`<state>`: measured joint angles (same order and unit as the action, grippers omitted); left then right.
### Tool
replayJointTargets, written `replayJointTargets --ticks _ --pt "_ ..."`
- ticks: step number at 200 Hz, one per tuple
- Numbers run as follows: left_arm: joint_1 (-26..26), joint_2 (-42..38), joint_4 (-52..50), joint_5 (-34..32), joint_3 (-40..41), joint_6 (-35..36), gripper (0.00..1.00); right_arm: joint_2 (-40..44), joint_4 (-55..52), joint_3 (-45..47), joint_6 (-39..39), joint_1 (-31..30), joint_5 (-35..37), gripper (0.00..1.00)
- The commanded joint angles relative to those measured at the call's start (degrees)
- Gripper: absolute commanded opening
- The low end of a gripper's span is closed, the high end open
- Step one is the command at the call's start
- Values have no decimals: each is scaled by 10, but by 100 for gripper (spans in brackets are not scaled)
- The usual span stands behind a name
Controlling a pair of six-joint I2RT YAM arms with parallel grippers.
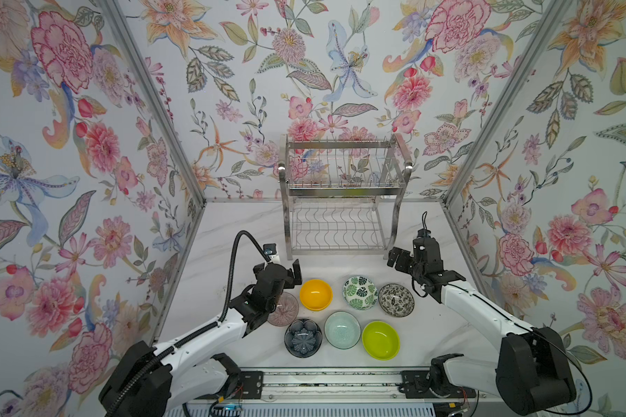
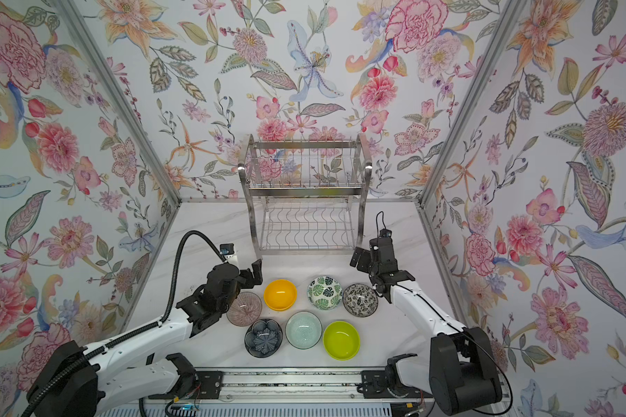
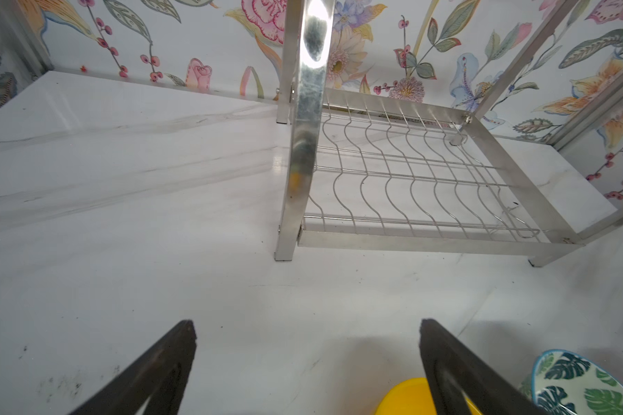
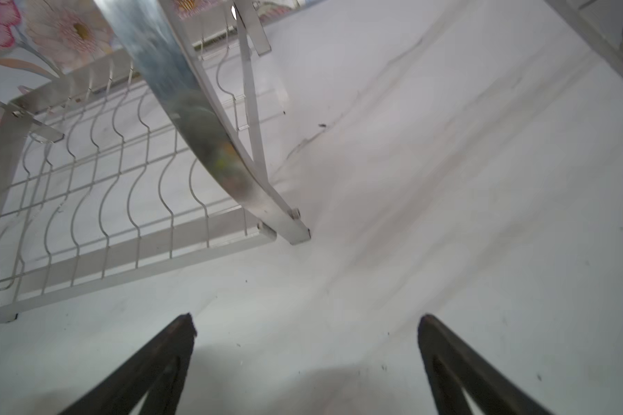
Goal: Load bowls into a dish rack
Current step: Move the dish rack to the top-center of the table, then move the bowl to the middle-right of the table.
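1. On the pale marble-look desk point(image 1: 232, 231), at lower centre of both top views, seven bowls sit upright in two rows just below the empty steel dish rack point(image 1: 344, 196). None is loaded yet.
2. The upper row holds the pink ribbed bowl point(image 1: 283, 308), orange-yellow bowl point(image 1: 316, 294), leaf-print bowl point(image 1: 359, 292) and black-and-white floral bowl point(image 1: 395, 299). The lower row holds the dark flower-shaped bowl point(image 1: 303, 337), pale mint bowl point(image 1: 342, 329) and lime green bowl point(image 1: 380, 340).
3. The bowls look small, stiff and glossy. They are probably light, slippery at the glaze and liable to chip against wire. The rim seems the place to pinch, one finger inside and one outside.
4. The left arm reaches up from the lower left with its wrist over the pink ribbed bowl. The left fingers point(image 3: 169, 355) are spread wide and empty, aimed at the rack, with the orange-yellow bowl beside one tip.
5. The right arm comes in from the lower right. Its wrist is above the floral bowl in the frame, near the rack's right front leg. The right fingers point(image 4: 169, 348) are likewise spread over bare desk, gripping nothing.
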<state>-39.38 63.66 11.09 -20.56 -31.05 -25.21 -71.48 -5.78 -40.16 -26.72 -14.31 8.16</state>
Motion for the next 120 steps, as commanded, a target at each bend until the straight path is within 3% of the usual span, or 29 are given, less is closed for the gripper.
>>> replayJointTargets --ticks 1,36,78,120 --pt "4 7 39 55 -12 -17 99 36 -95 38 -54 -9 4 98" --pt "4 28 66 91 -12 -26 99 102 -132 95 -94 -12 -8 96" --pt "3 43 96 114 -8 -33 99 135 -156 140 -128 -34 -17 81" --pt "3 41 102 113 -4 -27 99 114 -114 169 -135 -40 -16 67"
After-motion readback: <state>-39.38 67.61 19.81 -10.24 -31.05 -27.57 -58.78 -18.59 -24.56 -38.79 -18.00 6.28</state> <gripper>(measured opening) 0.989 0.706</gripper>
